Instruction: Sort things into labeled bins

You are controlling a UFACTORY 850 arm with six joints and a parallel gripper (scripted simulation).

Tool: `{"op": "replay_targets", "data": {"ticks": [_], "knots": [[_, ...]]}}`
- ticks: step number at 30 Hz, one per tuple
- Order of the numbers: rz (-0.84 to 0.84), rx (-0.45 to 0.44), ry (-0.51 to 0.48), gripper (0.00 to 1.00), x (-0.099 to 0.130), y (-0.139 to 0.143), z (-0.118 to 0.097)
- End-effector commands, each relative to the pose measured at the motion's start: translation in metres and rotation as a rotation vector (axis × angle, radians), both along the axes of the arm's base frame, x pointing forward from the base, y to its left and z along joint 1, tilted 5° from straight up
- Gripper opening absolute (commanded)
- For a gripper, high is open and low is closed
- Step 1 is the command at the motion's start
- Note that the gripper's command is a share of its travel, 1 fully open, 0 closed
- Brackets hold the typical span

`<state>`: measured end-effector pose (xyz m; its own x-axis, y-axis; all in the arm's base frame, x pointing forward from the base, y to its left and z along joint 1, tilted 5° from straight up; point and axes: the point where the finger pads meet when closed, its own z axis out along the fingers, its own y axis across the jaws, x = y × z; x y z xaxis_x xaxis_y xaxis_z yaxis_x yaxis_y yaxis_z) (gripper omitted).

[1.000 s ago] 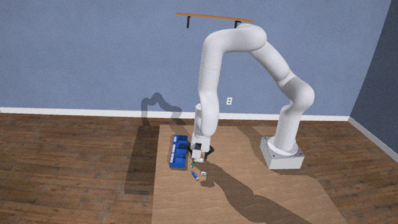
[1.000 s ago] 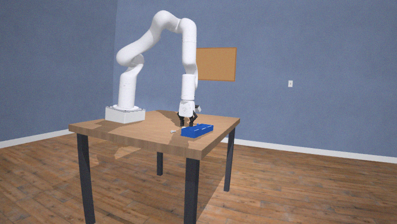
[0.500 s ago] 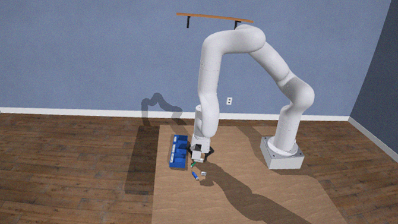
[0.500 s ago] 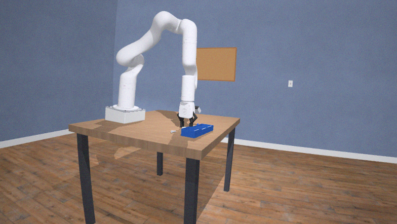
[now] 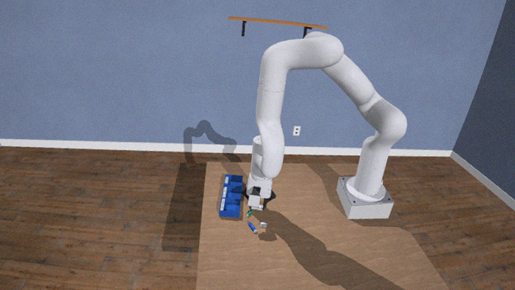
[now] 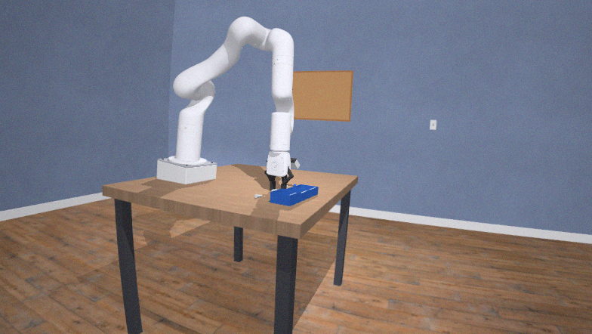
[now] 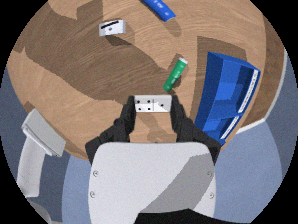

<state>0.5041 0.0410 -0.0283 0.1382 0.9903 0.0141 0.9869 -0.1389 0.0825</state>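
Claw (image 7: 154, 104) low over the wooden worktop (image 6: 215, 199), its black fingers pinching a small white rectangular block with dark dots (image 7: 153, 103) by its short ends. Just beyond the block, a small green cylinder with a white tip (image 7: 174, 74) lies tilted on the wood. Right of that in the wrist view, a row of blue open-topped bins (image 7: 225, 95) with white labels; label text too small to read. Farther out, a pale grey block (image 7: 112, 27) with a dark slot and a blue cylinder with white marking (image 7: 153, 3), well apart from each other.
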Motion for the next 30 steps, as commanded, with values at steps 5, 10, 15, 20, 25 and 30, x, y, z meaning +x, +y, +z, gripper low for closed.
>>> {"op": "replay_targets", "data": {"ticks": [5,10,15,20,25,30], "knots": [[0.0,-0.003,-0.002,0.0,0.001,0.0,0.0],[0.0,-0.003,-0.002,0.0,0.001,0.0,0.0],[0.0,-0.003,-0.002,0.0,0.001,0.0,0.0],[0.0,-0.003,-0.002,0.0,0.0,0.0,0.007],[0.0,-0.003,-0.002,0.0,-0.001,0.0,0.024],[0.0,-0.003,-0.002,0.0,-0.003,0.0,0.037]]}}
